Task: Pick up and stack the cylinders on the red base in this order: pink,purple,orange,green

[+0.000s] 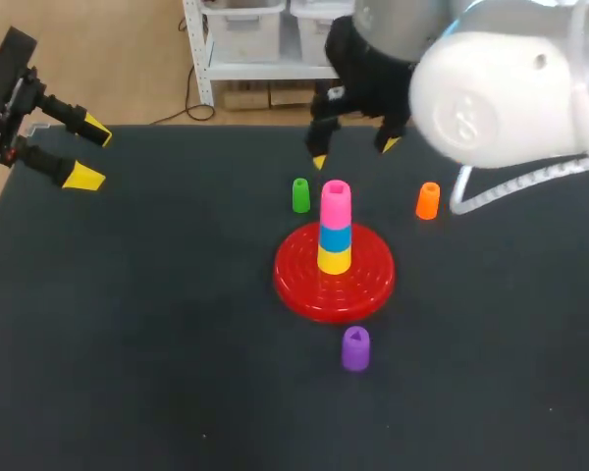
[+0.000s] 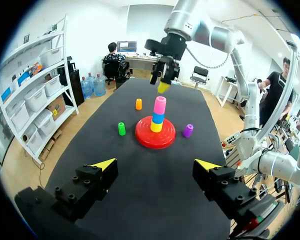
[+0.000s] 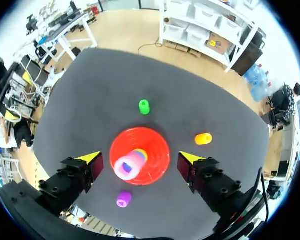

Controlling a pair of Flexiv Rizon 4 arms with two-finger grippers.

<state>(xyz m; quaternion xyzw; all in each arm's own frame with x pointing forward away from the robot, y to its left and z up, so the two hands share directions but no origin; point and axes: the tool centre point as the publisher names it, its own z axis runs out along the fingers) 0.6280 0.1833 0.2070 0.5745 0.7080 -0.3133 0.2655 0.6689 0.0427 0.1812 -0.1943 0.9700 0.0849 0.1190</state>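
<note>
- We've got the pink cylinder [image 1: 335,196] stacked on the red base [image 1: 296,280]!
- The purple cylinder [image 1: 355,348], orange cylinder [image 1: 428,200] and green cylinder [image 1: 300,194] wait on the table [image 1: 128,343].
- Our right gripper [image 1: 353,153] and left gripper [image 1: 89,153] gape, empty.

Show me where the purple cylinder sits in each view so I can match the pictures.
Head view: purple cylinder just nearer the camera than the red base.
Left wrist view: purple cylinder ahead of the left tool, beside the red base.
Right wrist view: purple cylinder under the right tool, beside the red base.
Shared landmark: the red base, with the green cylinder on its opposite side.
</note>
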